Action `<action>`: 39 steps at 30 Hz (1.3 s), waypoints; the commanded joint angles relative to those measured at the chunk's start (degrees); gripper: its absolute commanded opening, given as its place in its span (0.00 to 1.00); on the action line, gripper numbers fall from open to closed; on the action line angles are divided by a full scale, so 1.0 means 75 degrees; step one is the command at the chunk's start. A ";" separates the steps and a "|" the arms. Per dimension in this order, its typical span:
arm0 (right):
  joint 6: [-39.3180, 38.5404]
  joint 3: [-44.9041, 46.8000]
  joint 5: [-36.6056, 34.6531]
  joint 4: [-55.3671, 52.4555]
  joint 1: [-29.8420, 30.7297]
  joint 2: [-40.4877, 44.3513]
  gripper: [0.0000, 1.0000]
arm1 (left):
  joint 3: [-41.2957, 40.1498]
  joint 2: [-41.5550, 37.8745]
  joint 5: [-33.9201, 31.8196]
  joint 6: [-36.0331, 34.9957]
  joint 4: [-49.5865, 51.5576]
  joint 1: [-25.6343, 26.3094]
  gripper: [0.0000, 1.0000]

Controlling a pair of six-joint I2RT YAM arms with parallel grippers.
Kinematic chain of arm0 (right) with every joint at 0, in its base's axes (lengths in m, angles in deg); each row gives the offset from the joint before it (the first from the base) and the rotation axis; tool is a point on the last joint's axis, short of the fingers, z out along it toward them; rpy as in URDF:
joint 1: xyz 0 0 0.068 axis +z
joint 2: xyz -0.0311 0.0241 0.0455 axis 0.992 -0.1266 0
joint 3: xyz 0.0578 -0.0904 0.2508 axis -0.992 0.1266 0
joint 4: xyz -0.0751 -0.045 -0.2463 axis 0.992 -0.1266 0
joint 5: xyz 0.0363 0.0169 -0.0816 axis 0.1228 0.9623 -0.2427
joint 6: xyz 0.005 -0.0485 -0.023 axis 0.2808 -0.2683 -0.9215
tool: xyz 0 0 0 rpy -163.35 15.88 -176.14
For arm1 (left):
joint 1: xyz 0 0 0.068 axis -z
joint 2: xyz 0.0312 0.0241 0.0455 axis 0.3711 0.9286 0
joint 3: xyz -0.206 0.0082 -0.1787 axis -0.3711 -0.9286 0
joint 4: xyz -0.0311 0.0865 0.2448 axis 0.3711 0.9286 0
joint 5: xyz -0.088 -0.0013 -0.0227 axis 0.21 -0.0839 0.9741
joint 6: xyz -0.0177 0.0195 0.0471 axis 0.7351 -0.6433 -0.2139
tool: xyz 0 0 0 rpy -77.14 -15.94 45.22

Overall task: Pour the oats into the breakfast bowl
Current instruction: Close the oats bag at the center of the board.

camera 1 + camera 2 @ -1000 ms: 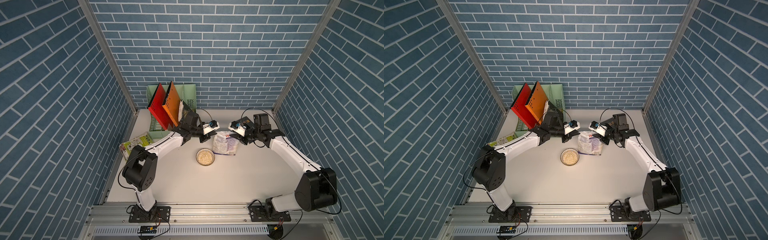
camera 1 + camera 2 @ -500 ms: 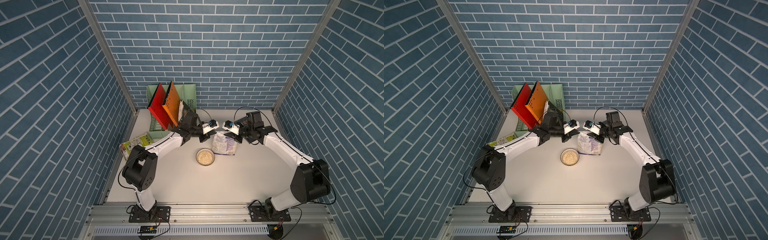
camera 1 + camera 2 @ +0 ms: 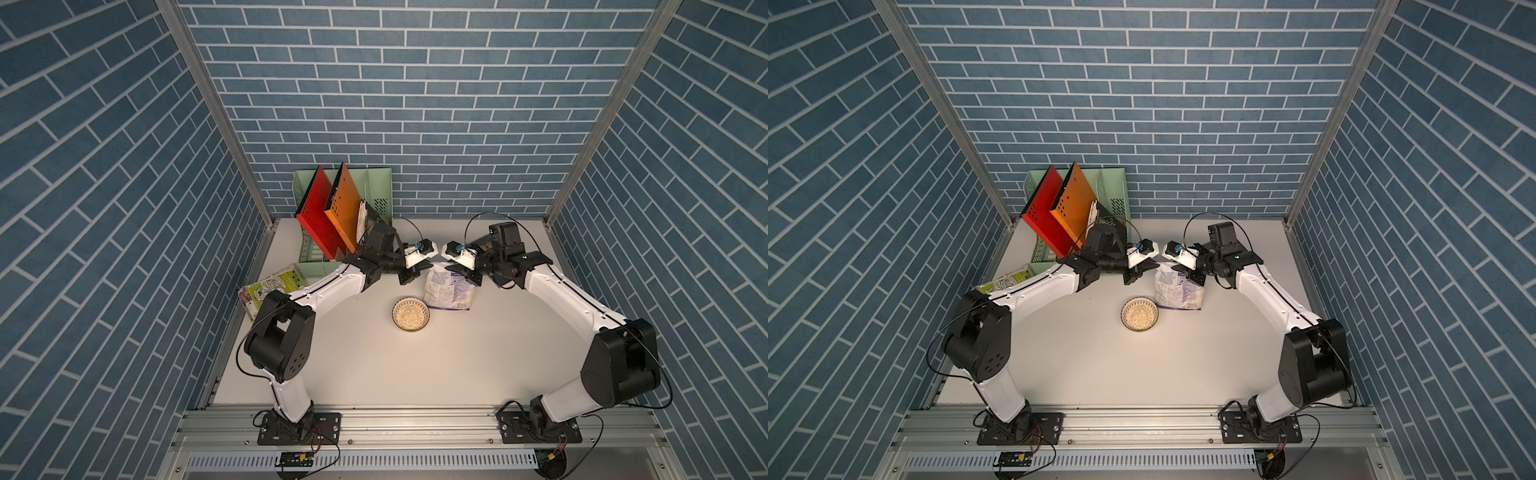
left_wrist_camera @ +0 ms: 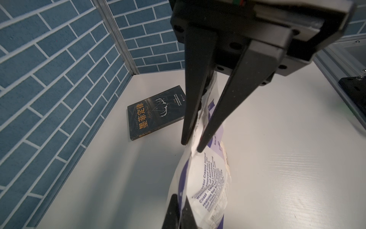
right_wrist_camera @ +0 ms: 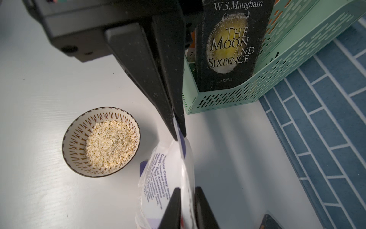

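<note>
I see that the left arm (image 3: 328, 286) and right arm (image 3: 561, 291) have white links, round black joints and thin black looping cables. The black base plates (image 3: 328, 430) carry small screws. The left tool (image 4: 191, 147) and right tool (image 5: 179, 136) have black tapered fingers (image 4: 198, 79).

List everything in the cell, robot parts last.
table: 1, white, cell floor
bowl: 1, white with dark pattern, centre of table
oats: beige, in bowl
oats pouch: 1, white with blue print, beside bowl
packet: 1, green-and-white, table's left edge
file rack: 1, mint green, back-left corner
red panel: 1, red, leaning in rack
orange panel: 1, orange, leaning beside red
Maugham book: 1, black, standing in rack
Chinese-title book: 1, dark, flat near wall
left gripper: black, shut on pouch top
right gripper: black, shut on pouch top
</note>
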 commanded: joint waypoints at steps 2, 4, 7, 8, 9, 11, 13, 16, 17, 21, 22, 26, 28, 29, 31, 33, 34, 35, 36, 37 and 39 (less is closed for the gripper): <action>0.0132 -0.0214 0.0102 0.0122 0.0061 -0.0097 0.00 | -0.0034 -0.0243 0.0306 0.0060 -0.0378 -0.0020 0.00; 0.0227 -0.0172 0.0106 0.0238 0.0061 -0.0054 0.02 | -0.0037 -0.0235 0.0306 0.0055 -0.0386 -0.0018 0.00; 0.0367 -0.0123 0.0293 0.0432 0.0073 -0.0056 0.16 | -0.0037 -0.0222 0.0318 0.0066 -0.0407 -0.0009 0.00; 0.0403 -0.0098 0.0333 0.0500 0.0089 -0.0074 0.17 | -0.0037 -0.0224 0.0320 0.0089 -0.0415 -0.0009 0.00; 0.0430 -0.0088 0.0347 0.0545 0.0094 -0.0095 0.17 | -0.0047 -0.0229 0.0329 0.0100 -0.0421 -0.0006 0.00; 0.0441 -0.0117 0.0360 0.0552 0.0139 -0.0180 0.03 | -0.0043 -0.0225 0.0331 0.0114 -0.0429 -0.0002 0.00; 0.0429 -0.0169 0.0348 0.0494 0.0157 -0.0231 0.00 | -0.0049 -0.0237 0.0340 0.0129 -0.0425 -0.0012 0.00; 0.0381 -0.0079 0.0066 0.0437 0.0139 -0.0163 0.01 | -0.0060 -0.0245 0.0312 0.0130 -0.0416 -0.0013 0.00; 0.0316 -0.0049 -0.0063 0.0374 0.0118 -0.0118 0.06 | -0.0060 -0.0246 0.0312 0.0119 -0.0411 -0.0019 0.00; 0.0267 -0.0007 -0.0122 -0.0042 -0.0254 0.0102 0.18 | -0.0074 -0.0260 0.0281 0.0073 -0.0375 -0.0016 0.00; 0.0259 0.0003 -0.0157 -0.0135 -0.0356 0.0132 0.18 | -0.0072 -0.0258 0.0270 0.0068 -0.0375 -0.0014 0.00; 0.0053 -0.0042 -0.0422 -0.0549 -0.0516 0.0185 0.00 | -0.0061 -0.0236 0.0295 0.0076 -0.0409 -0.0018 0.00; 0.0014 -0.0023 -0.0462 -0.0610 -0.0609 0.0256 0.00 | -0.0069 -0.0231 0.0300 0.0089 -0.0433 -0.0018 0.00; 0.0047 0.0014 -0.0479 -0.0566 -0.0661 0.0308 0.03 | -0.0062 -0.0225 0.0295 0.0094 -0.0433 -0.0014 0.00; 0.0050 0.0089 -0.0483 -0.0511 -0.0775 0.0425 0.18 | -0.0060 -0.0226 0.0299 0.0095 -0.0422 -0.0016 0.00; -0.0034 0.0095 -0.0485 -0.0610 -0.0876 0.0514 0.00 | -0.0060 -0.0226 0.0289 0.0095 -0.0422 -0.0004 0.00; -0.0080 0.0068 -0.0475 -0.0701 -0.0906 0.0534 0.00 | -0.0060 -0.0235 0.0279 0.0094 -0.0416 -0.0012 0.00; -0.0102 0.0064 -0.0472 -0.0760 -0.0930 0.0548 0.00 | -0.0055 -0.0229 0.0274 0.0092 -0.0411 -0.0008 0.00; -0.0099 0.0069 -0.0522 -0.0773 -0.0956 0.0570 0.00 | -0.0052 -0.0224 0.0259 0.0085 -0.0401 -0.0013 0.00; -0.0084 0.0100 -0.0559 -0.0773 -0.0993 0.0599 0.04 | -0.0049 -0.0226 0.0251 0.0071 -0.0398 -0.0019 0.00; -0.0082 0.0160 -0.0565 -0.0775 -0.1072 0.0654 0.04 | -0.0040 -0.0223 0.0232 0.0082 -0.0393 -0.0022 0.00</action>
